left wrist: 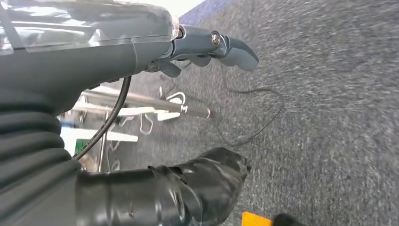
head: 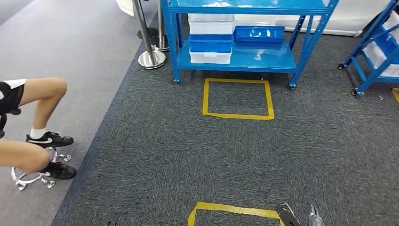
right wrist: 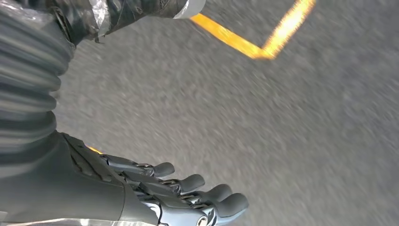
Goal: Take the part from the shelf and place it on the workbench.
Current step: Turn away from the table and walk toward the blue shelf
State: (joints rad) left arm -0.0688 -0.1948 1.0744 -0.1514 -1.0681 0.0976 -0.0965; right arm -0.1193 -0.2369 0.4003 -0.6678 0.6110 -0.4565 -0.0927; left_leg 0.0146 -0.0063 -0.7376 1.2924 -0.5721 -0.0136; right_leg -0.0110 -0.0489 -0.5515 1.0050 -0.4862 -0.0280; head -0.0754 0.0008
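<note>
The blue shelf (head: 244,59) stands ahead across the grey carpet. Its lower board carries stacked white boxes with blue lids (head: 210,49) and a blue tray (head: 259,34) with pale contents that I cannot make out. My left hand (left wrist: 197,44) hangs over the carpet, fingers stretched out and thumb (left wrist: 207,179) apart, holding nothing. My right hand (right wrist: 179,193) also hangs low over the carpet with its fingers extended and empty. Both hands are far from the shelf.
A yellow tape square (head: 237,99) marks the floor before the shelf, another (head: 233,212) lies at my feet. A seated person's legs (head: 42,122) and chair base (head: 33,176) are at the left. Chrome posts (head: 149,54) stand left of the shelf, a second blue rack (head: 376,52) at the right.
</note>
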